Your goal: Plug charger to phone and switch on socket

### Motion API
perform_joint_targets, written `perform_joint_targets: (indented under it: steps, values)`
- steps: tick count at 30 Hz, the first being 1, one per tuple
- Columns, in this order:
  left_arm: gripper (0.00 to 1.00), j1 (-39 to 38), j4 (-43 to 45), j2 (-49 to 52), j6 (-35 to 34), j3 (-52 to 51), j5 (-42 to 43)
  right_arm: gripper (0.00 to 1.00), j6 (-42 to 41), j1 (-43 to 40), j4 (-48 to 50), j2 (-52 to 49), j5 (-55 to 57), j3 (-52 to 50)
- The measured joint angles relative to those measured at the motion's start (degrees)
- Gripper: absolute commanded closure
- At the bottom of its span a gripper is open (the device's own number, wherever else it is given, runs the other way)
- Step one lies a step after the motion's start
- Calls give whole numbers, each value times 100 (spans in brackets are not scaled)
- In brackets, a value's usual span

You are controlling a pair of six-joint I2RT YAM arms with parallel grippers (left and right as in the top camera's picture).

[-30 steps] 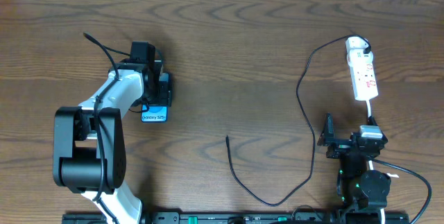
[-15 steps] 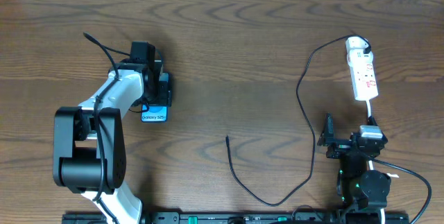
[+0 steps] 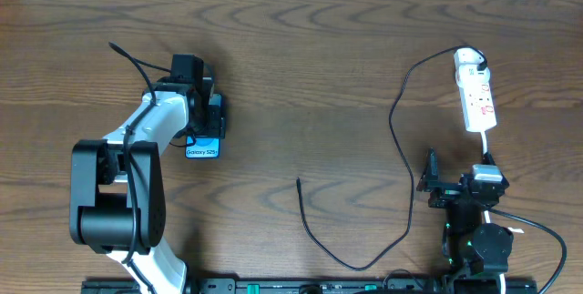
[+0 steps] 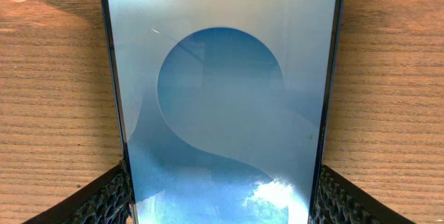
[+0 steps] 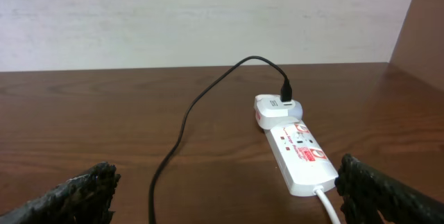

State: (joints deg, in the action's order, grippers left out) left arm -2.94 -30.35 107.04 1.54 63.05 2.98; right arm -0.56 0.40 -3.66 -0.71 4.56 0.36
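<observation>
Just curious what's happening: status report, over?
Left claw clamped on phone. Right claw open, empty. Charger tip loose on table, far from phone. Nothing blocking.

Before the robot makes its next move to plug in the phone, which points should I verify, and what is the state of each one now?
1. Grip: left claw closed on phone, pads on both long edges: ok.
2. Free arm: right claw open, nothing in it: ok.
3. Reach: cable tip lies bare on the table between the arms: ok.
4. Supply: far end of cable sits in the adapter on the strip: ok.
5. Port: not visible: cannot tell.
6. Switch: strip on or off: cannot tell.
</observation>
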Motion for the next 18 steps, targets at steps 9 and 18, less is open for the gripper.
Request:
perform_joint_targets:
  steps: [9, 18]
  values:
    - [92, 0, 17, -33, 0, -2, -59, 1, 0, 0, 0, 0, 0, 0]
    - [93, 0, 11, -227, 0, -2, -168, 1, 0, 0, 0, 0, 0, 0]
